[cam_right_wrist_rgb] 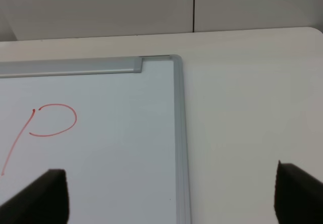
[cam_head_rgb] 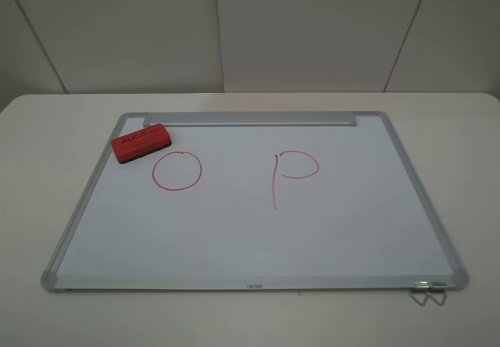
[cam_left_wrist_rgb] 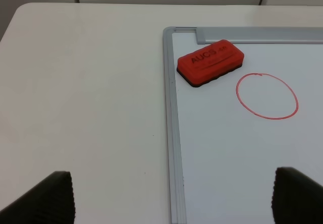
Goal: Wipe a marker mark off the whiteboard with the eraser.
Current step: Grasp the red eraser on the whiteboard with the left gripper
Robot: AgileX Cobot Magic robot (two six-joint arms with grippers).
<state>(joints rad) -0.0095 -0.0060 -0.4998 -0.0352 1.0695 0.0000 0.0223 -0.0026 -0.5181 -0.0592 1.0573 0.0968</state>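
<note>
**Operator:** Where is the mark I'm after?

**Spotter:** Your marker mark (cam_head_rgb: 176,170) is the thin red circle on the left half of the whiteboard (cam_head_rgb: 234,237), whole and unsmudged. The red letter P (cam_head_rgb: 293,171) stands to its right, well apart, and it isn't yours to wipe.

**Operator:** And the eraser?

**Spotter:** The eraser (cam_head_rgb: 141,142) lies flat in the board's far left corner, just beyond the circle and a little to its left, close to the tray strip (cam_head_rgb: 250,119). Its red top faces up, the dark felt is down on the board, and it sits slightly askew. I judge that suits you. With the felt on the surface, once you grip it you only need to slide it toward you and to the right.

**Operator:** What are my end effectors doing?

**Spotter:** Your left end effector (cam_left_wrist_rgb: 171,198) is released, fingers spread wide with nothing between them. It hangs above the board's left frame, nearer to you than the eraser, so it looks like the natural one for the pick. Your right end effector (cam_right_wrist_rgb: 171,198) is also released and empty, in line with the board's right frame, back on the near side.

**Operator:** Anything to watch?

**Spotter:** The board seems to lie loose on the desk (cam_head_rgb: 47,128). I can't tell whether the clips (cam_head_rgb: 428,294) at its near right corner hold it, so a hard push may shift it. Close across the eraser's short width.
</note>
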